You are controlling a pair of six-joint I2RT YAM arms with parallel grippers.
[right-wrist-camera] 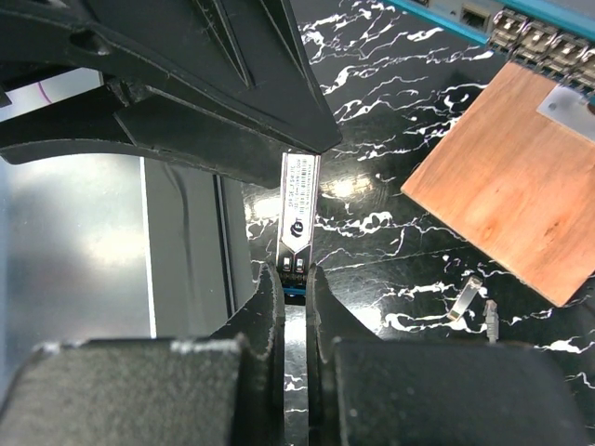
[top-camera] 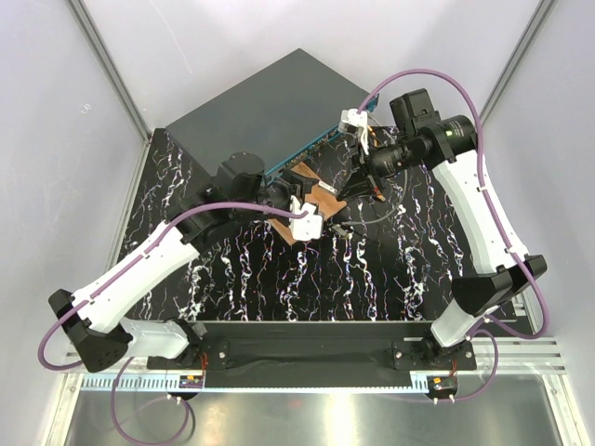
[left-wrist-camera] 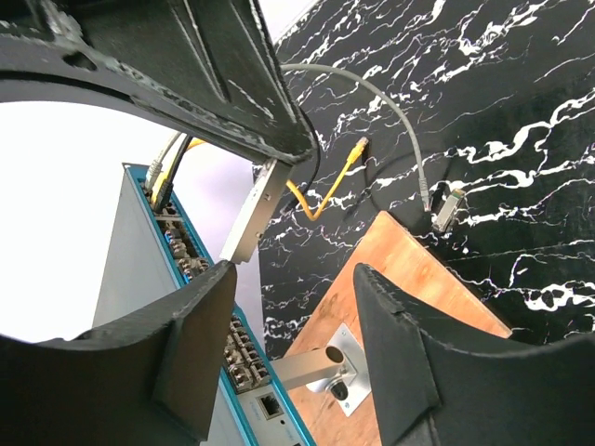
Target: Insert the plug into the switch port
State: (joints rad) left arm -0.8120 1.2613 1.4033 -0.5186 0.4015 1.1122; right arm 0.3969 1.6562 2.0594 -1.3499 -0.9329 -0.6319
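plug (right-wrist-camera: 299,218), slim silver bar, printed label, in right claw (right-wrist-camera: 296,279)

Left hand (left-wrist-camera: 296,279) spread — right hand (right-wrist-camera: 293,279) pinched closed.

Left arm (top-camera: 139,269) and right arm (top-camera: 483,209): white shells, black joints, black fingers (left-wrist-camera: 186,362), looping purple cables (top-camera: 423,72).

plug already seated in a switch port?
No, the plug is clamped in the right gripper over the black marbled tabletop, apart from the switch.
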